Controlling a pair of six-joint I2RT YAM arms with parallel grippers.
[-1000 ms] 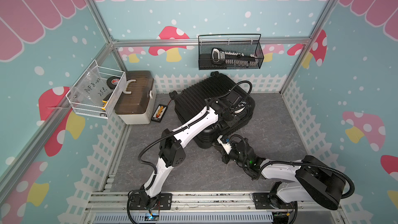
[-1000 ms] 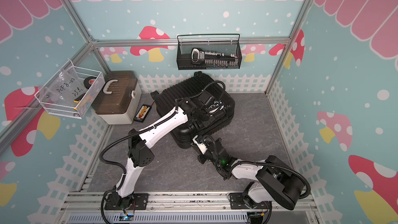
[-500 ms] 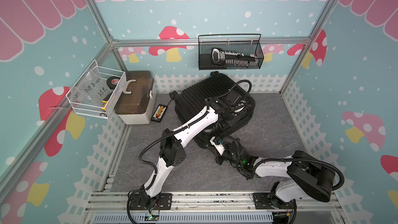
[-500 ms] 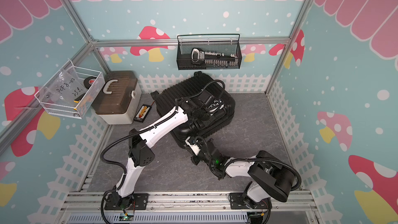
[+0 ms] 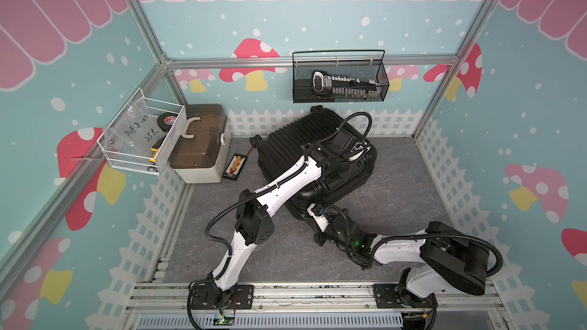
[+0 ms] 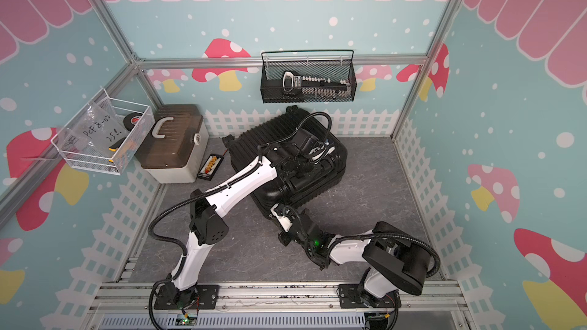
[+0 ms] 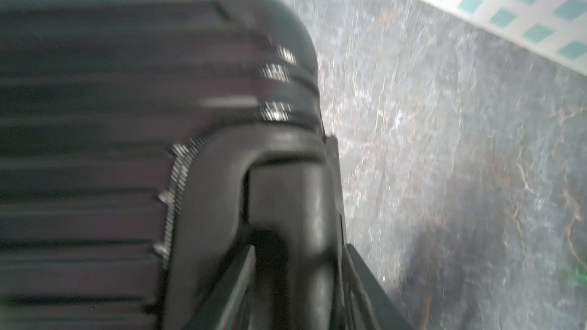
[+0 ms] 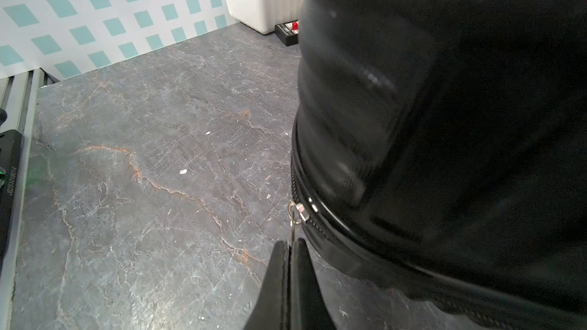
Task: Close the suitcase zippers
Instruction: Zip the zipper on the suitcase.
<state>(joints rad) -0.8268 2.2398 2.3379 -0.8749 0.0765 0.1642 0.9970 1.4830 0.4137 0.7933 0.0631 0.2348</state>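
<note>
The black ribbed suitcase lies flat on the grey floor. My left arm reaches over it, and my left gripper sits at its right side. In the blurred left wrist view the jaws stand apart astride a black handle, with a dark gap on one side. My right gripper is low at the case's near corner. It is shut on a thin metal pull tab that hangs from the slider ring on the zipper track.
A white box with a brown lid and a small black holder stand left of the suitcase. A white wire basket hangs on the left wall, a black mesh basket on the back wall. Bare grey floor lies beside the right gripper.
My right gripper has shifted slightly left at the suitcase's near corner, still pinching the pull tab. The left jaws have widened around the handle.
</note>
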